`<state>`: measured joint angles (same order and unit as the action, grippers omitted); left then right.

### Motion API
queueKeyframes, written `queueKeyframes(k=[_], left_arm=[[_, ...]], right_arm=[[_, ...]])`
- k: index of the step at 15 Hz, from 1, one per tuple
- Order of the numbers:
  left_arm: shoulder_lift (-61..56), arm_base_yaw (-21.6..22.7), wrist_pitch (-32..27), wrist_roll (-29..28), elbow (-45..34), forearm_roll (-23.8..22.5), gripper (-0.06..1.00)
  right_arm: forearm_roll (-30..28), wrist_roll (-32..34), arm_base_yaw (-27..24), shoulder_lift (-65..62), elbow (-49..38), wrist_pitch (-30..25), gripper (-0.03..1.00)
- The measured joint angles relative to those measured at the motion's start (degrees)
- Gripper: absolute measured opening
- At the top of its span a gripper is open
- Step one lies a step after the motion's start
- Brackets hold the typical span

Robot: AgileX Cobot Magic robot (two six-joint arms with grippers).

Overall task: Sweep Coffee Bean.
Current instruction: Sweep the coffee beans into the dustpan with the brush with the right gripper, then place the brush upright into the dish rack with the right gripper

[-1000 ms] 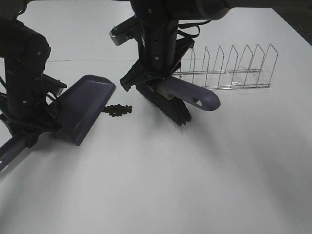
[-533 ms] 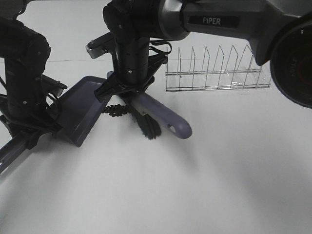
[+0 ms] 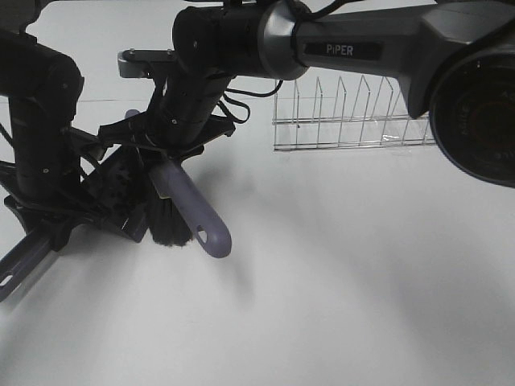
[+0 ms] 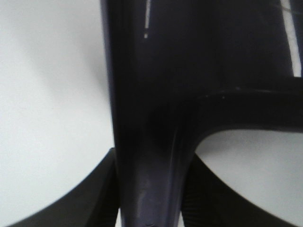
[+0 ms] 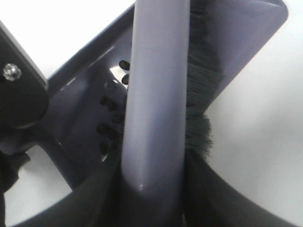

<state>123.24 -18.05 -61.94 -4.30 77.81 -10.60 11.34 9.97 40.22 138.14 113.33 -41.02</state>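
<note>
My left gripper (image 3: pixel 50 227) is shut on the handle (image 4: pixel 147 142) of the purple dustpan (image 3: pixel 113 193), which rests on the white table at the left. My right gripper (image 3: pixel 166 151) reaches across and is shut on the purple-handled brush (image 3: pixel 193 211). The brush's black bristles (image 3: pixel 166 225) stand at the pan's mouth. In the right wrist view the brush handle (image 5: pixel 154 94) lies over the dustpan (image 5: pixel 80 99), and several coffee beans (image 5: pixel 111 116) lie inside the pan beside the handle. In the exterior view the beans are hidden.
A wire dish rack (image 3: pixel 354 121) stands at the back right of the white table (image 3: pixel 362 281). The dustpan's long handle (image 3: pixel 20 265) sticks out toward the front left edge.
My right gripper has swept the brush leftward to the dustpan's mouth. The beans that lay on the table beside the pan now lie inside it. The left arm has stayed put.
</note>
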Motion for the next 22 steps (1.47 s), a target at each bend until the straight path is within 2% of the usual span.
queueKeyframes(k=[6,9,12,15,16,17,21,22], left_arm=[[0.0,0.0,1.5,-0.3,0.0,1.7,0.33],[0.0,0.0,2.7,-0.7,0.0,2.1,0.33],[0.0,0.0,2.8,-1.5,0.0,2.2,0.33],[0.0,0.0,2.6,-1.5,0.0,2.5,0.33],[0.0,0.0,2.6,-1.6,0.0,2.7,0.33],[0.0,0.0,2.5,-1.6,0.0,2.9,0.33],[0.0,0.4,2.3,-1.7,0.0,5.0,0.33],[-0.1,1.4,2.3,-1.7,0.0,6.7,0.33]], right_arm=[[6.6,-1.7,-1.4,-0.3,0.0,1.4,0.31],[6.6,-3.6,-3.4,-2.6,0.0,0.5,0.31],[2.4,-4.1,-4.6,-6.1,0.0,-0.9,0.31],[-5.2,-3.3,-5.6,-10.0,0.0,-5.4,0.31],[-10.1,-2.4,-5.7,-12.7,0.0,-9.2,0.31],[-12.6,-1.8,-5.7,-14.2,0.0,-11.5,0.31],[-19.7,-1.8,-5.7,-19.1,-0.7,-22.4,0.31],[-21.0,-1.8,-5.8,-20.6,-2.1,-23.8,0.31]])
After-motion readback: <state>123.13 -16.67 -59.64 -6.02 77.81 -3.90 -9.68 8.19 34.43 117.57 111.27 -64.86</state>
